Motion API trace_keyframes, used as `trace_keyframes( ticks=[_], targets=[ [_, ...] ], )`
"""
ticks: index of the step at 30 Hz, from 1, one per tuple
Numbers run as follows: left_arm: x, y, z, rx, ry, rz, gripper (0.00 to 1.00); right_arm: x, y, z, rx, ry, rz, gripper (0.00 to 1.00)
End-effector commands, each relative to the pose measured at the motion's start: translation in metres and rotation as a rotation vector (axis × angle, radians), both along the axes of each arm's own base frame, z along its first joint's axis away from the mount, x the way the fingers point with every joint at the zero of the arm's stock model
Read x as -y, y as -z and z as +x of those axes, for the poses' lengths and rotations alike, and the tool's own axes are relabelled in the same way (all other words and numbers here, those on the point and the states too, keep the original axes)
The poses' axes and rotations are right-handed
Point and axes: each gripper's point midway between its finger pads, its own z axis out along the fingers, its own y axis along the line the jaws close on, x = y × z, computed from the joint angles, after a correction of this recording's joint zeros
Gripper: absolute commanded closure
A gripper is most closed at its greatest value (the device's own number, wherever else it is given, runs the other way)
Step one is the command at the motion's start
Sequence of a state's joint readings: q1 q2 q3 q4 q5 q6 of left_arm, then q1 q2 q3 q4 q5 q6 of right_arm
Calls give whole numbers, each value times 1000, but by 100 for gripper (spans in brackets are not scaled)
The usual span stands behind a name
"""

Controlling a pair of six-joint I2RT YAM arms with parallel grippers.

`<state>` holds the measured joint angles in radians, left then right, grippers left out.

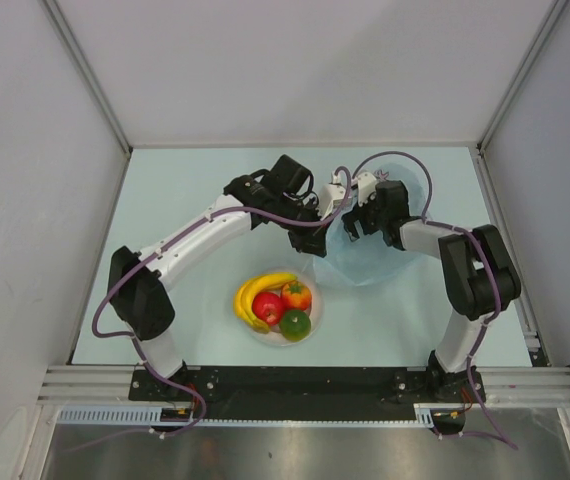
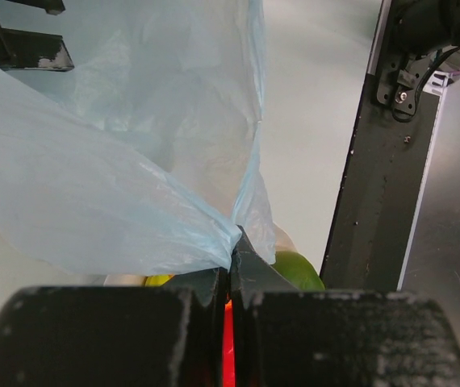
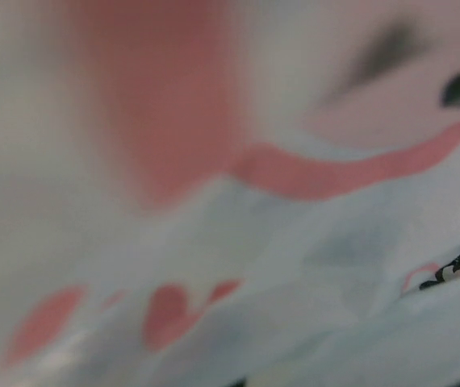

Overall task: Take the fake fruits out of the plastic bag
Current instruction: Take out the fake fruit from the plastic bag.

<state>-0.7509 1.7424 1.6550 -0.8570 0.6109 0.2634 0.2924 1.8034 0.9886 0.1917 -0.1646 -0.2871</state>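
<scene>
Pale tabletop (image 1: 185, 180), thin crinkly bag (image 2: 93, 201) tight in left pincer (image 2: 234, 242), right pincer (image 1: 350, 220) state unclear.

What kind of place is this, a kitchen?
Probably a robot test booth, not a kitchen: plain grey walls box in a pale table, and a left arm and right arm, trailing purple cables, are bolted to a metal rail at its near edge.

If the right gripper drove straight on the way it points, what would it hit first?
The plastic bag: its printed film fills the right wrist view, blurred, so probably very close to the right gripper. Anything behind it is hidden.
</scene>
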Motion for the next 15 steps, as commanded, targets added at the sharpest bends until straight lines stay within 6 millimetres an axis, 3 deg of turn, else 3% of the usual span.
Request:
trace_keyframes(
  ticks=[1, 7, 15],
  targets=[
    [5, -11, -7, -9, 41, -33, 100, -6, -22, 27, 90, -17, 11, 0],
    [7, -21, -7, 18, 66, -53, 100, -2, -16, 46, 103, 26, -20, 0],
    [6, -36, -11, 46, 121, -76, 100, 1, -18, 88, 159, 84, -54, 3]
  ],
)
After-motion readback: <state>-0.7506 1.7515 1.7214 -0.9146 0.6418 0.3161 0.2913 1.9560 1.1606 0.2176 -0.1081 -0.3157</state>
